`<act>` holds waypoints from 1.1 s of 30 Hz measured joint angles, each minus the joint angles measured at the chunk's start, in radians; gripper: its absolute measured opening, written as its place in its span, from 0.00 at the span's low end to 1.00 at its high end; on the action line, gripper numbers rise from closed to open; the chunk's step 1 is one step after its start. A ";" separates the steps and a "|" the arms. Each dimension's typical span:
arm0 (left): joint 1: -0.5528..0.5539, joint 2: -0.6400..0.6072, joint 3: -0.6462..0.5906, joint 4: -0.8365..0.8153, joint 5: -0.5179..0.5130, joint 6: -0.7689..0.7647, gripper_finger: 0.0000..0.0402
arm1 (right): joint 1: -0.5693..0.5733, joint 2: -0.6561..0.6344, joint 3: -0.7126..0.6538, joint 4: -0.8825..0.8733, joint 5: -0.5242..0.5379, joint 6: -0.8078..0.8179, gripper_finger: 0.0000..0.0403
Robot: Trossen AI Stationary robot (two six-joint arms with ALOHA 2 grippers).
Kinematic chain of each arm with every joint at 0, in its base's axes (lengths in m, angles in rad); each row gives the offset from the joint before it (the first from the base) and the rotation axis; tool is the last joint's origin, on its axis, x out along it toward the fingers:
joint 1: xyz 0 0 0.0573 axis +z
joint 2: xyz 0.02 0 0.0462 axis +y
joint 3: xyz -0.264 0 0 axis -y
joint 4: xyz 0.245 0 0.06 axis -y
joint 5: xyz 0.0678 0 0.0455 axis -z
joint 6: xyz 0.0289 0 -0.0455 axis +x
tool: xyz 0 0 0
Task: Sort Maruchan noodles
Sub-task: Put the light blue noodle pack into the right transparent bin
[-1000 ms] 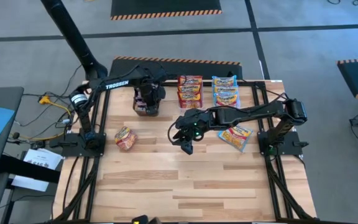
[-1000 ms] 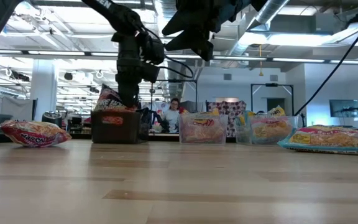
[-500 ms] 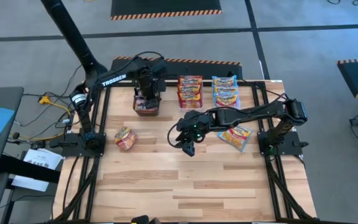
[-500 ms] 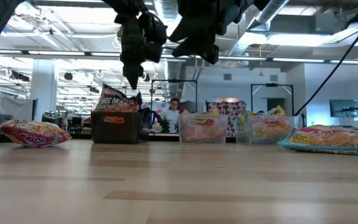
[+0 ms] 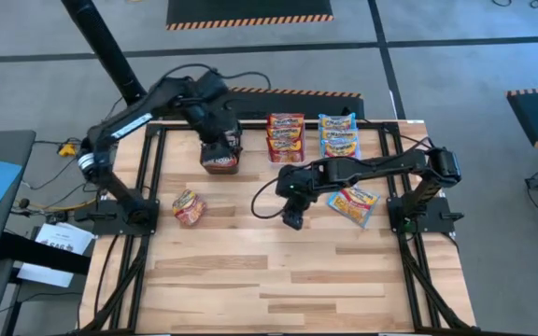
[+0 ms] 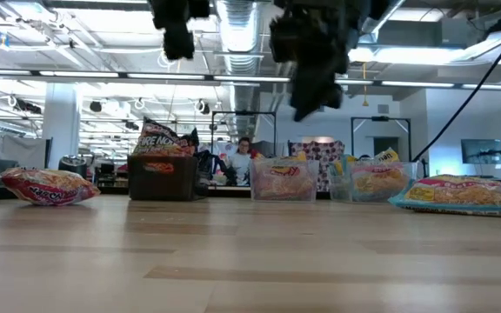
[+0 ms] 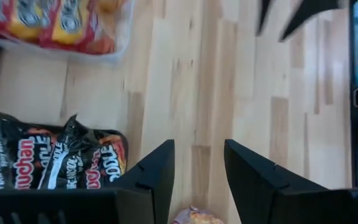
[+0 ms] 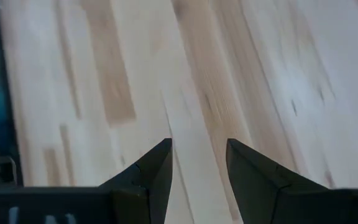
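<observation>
Dark Maruchan packets (image 5: 219,159) stand upright in a black bin (image 6: 159,176); the left wrist view shows them from above (image 7: 48,165). Red-orange packets (image 5: 286,136) and blue-yellow packets (image 5: 339,136) fill two clear bins at the far edge. One loose red-orange packet (image 5: 190,207) lies flat at the table's left. One loose blue-yellow packet (image 5: 354,203) lies flat at its right. My left gripper (image 7: 197,158) is open, high above the black bin (image 6: 177,26). My right gripper (image 8: 197,158) is open over bare wood at mid-table (image 5: 292,219).
The wooden table (image 5: 278,280) has bare boards over its whole near half. Black frame rails run along both sides (image 5: 152,177). Cables hang off the left arm. People and desks show in the room behind the table in the low view.
My left gripper has risen straight up from the black bin and now hangs well above it; the dark packets stay in the bin. My right gripper has shifted a little toward the table's right edge and slightly down, turning as it went.
</observation>
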 joint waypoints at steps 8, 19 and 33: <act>-0.048 -0.202 -0.100 0.095 0.009 -0.070 0.31 | 0.004 0.000 0.000 -0.292 0.090 0.000 0.44; -0.084 -0.550 -0.514 0.380 -0.024 -0.268 0.31 | 0.076 -0.006 -0.070 -0.491 0.161 0.055 0.44; -0.135 -0.824 -0.791 0.542 -0.025 -0.415 0.31 | 0.147 -0.056 -0.221 -0.680 0.233 0.312 0.44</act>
